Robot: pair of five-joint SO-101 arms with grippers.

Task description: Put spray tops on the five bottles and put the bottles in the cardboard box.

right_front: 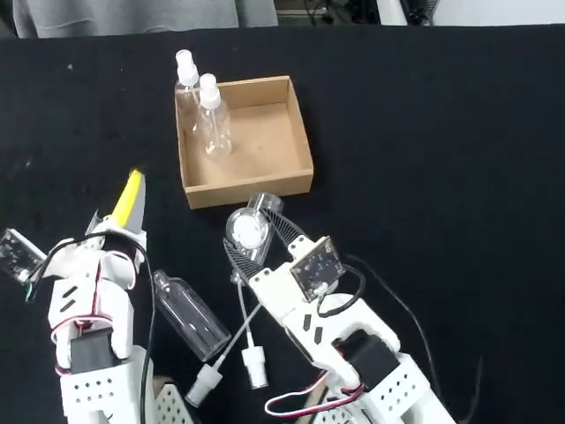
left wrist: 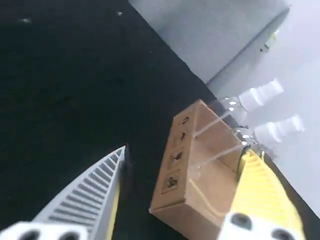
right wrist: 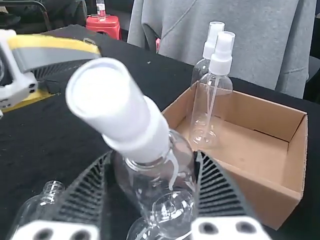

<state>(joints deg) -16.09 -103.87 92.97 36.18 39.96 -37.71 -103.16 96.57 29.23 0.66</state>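
Observation:
The cardboard box point(right_front: 265, 181) point(right wrist: 287, 145) point(left wrist: 200, 170) holds two clear bottles with white spray tops point(right_front: 212, 119) point(right wrist: 212, 95) point(left wrist: 260, 112), upright in one corner. My right gripper point(right_front: 250, 231) point(right wrist: 150, 195) is shut on a third clear bottle with a spray top point(right_front: 247, 228) point(right wrist: 145, 150), held just short of the box's near wall. My left gripper point(right_front: 115, 212) point(left wrist: 185, 151) is open with nothing between its fingers, left of the box. A bottle without a top point(right_front: 190, 314) point(right wrist: 37, 212) lies between the arms. Two loose spray tops point(right_front: 231, 367) lie beside it.
Black cloth covers the table point(right_front: 441, 132). Free room lies to the right of the box and at the far left. Grey fabric point(right wrist: 225, 20) hangs behind the table's far edge. The right arm's cables point(right_front: 388, 291) trail on the cloth.

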